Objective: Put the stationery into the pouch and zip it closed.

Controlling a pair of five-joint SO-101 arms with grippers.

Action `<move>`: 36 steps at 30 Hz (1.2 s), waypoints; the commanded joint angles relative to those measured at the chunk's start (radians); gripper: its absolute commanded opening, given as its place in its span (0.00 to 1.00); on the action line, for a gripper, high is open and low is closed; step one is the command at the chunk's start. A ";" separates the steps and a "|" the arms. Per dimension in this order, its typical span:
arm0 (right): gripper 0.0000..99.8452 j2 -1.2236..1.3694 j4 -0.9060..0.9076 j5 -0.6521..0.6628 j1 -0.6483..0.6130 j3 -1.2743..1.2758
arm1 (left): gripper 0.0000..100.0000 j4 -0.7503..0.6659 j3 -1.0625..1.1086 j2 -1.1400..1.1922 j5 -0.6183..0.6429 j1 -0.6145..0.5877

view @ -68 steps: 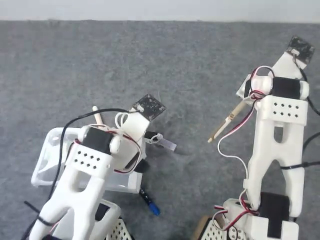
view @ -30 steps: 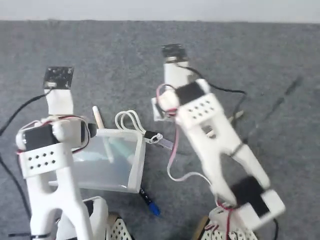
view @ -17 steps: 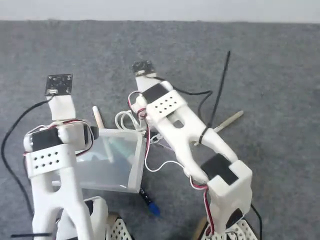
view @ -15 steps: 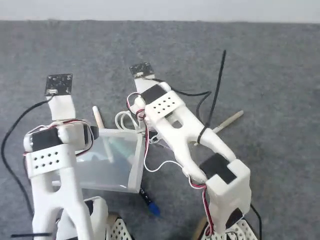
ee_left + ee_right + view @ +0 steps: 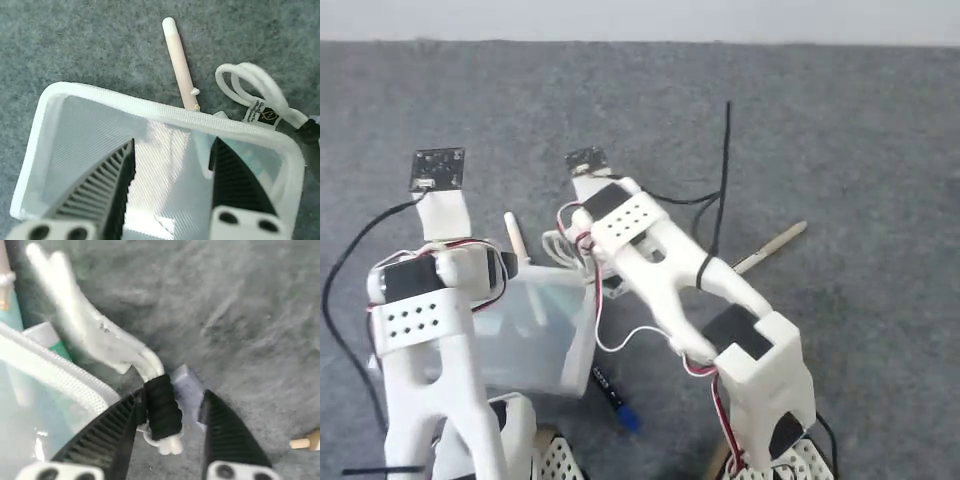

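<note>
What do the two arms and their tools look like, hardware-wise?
The left arm and right arm are white printed shells with black servo blocks, dot-perforated plates and loose red, white and black wires. A small dark camera board tops each wrist. The left tool and right tool have black ribbed fingers on white bases.

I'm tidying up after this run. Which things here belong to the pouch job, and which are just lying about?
Job: clear pouch, cream pen at its rim, blue-tipped pen, tan pen, white pull cord with black toggle.
Lying about: grey carpet.
</note>
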 commanded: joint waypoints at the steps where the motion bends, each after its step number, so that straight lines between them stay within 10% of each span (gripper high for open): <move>1: 0.14 -0.010 0.016 0.015 -0.007 -0.041 | 0.23 -0.017 0.002 -0.032 0.012 0.000; 13: 0.00 -0.012 0.068 0.118 -0.007 -0.040 | 0.23 -0.020 0.013 -0.032 0.012 0.000; 36: 0.12 0.076 0.042 0.044 -0.077 -0.044 | 0.23 -0.077 0.061 -0.031 0.044 0.000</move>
